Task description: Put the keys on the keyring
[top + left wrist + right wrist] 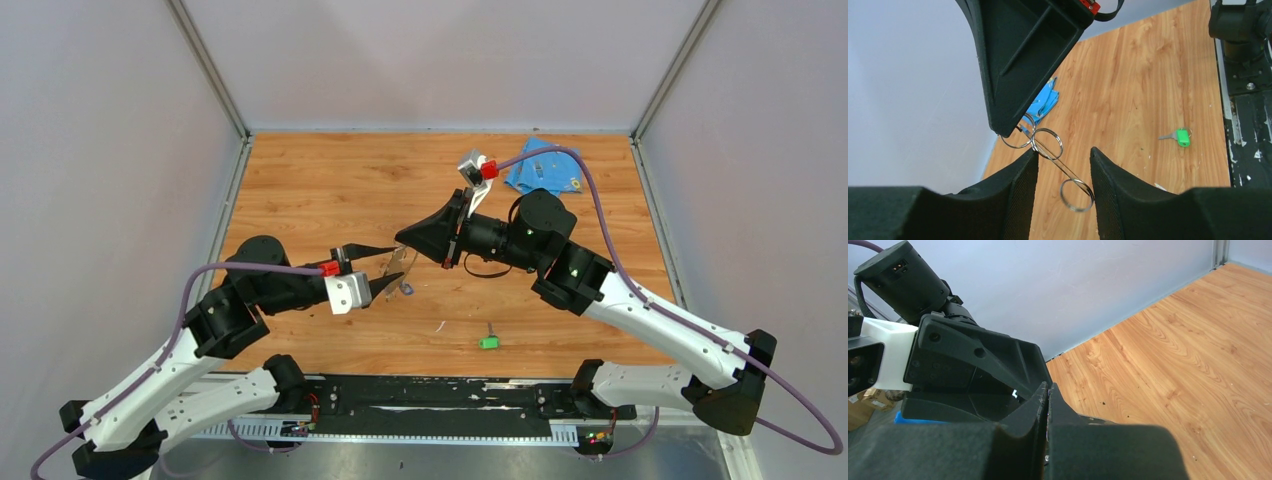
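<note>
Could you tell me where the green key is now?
In the top view, the green key lies on the bare table near its front edge, slightly right of centre.

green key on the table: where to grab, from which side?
Take the green key by its green plastic head, straight down from above, pinching across the head's sides. It lies flat on the table with bare wood around it; the thin metal blade, pointing away from the arm bases, offers little to pinch.
</note>
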{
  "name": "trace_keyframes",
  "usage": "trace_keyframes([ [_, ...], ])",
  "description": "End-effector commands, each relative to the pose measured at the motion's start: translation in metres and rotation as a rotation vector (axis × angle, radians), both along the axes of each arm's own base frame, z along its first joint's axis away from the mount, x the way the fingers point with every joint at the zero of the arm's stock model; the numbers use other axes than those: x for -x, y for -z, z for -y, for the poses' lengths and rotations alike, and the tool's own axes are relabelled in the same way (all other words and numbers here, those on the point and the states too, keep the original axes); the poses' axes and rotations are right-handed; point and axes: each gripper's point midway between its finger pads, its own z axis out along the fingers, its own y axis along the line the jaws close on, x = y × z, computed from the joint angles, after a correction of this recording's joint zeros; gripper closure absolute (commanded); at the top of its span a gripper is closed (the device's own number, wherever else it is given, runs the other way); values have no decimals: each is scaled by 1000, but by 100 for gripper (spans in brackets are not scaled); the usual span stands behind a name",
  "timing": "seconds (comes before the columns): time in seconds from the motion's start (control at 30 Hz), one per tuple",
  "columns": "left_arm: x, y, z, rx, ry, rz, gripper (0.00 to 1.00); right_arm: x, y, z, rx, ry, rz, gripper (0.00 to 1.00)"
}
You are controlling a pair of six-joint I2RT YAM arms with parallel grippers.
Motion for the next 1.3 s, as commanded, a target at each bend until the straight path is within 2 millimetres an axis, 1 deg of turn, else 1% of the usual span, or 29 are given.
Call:
trace_keyframes([
  [0.0, 1, 3, 3, -13, 18, 21, 58, 5, -24, 4, -46, -12, 45, 100],
  [0.07, -1, 0, 2, -7, 10, 29, 62, 5, -23, 4, -45, -15, 45, 100],
  [0.27, -10, -11, -2, 33, -51, 50, 68, 6, -19, 4, -34, -20, 44, 100],
  [0.33, -10, -14, -2, 41, -54, 53, 69, 6, -18, 4, -33, -20, 43, 100],
  [0.4, -9, -15, -2, 45, -50, 58, 72, 6, -16, 5, -27, -19, 40, 100],
  [0.47, -5, -14, -2, 35, -26, 83, 78, 6, -14, 6, -25, -14, 41, 100],
  [0.5, -2, -13, -2, 27, -6, 97, 79, 6, -14, 7, -26, -12, 39, 100],
  [0.57, 5, -10, -2, 11, 35, 133, 79, 6, -14, 8, -25, -6, 41, 100],
  [0.73, 22, 6, -3, -50, 137, 211, 75, 3, -17, 13, -23, 22, 51, 100],
  [0.87, 32, 11, -4, -83, 197, 290, 74, 2, -15, 12, -19, 23, 46, 100],
  [1.0, 39, 15, -5, -120, 253, 367, 66, 3, -15, 11, -19, 17, 41, 100],
  [1.07, 41, 16, -6, -123, 259, 370, 56, 3, -16, 12, -21, 16, 42, 100],
  [1.1, 41, 16, -6, -127, 256, 361, 47, 3, -15, 11, -19, 17, 42, 100],
  [1.13, 39, 17, -7, -127, 245, 343, 35, 3, -15, 11, -19, 16, 42, 100],
  [1.17, 37, 15, -8, -121, 225, 318, 30, 3, -15, 11, -18, 15, 42, 100],
  [1.2, 35, 14, -9, -114, 201, 280, 29, 3, -15, 11, -18, 14, 41, 100],
  [1.27, 25, 7, -10, -54, 112, 148, 27, 4, -14, 10, -17, 11, 41, 100],
])
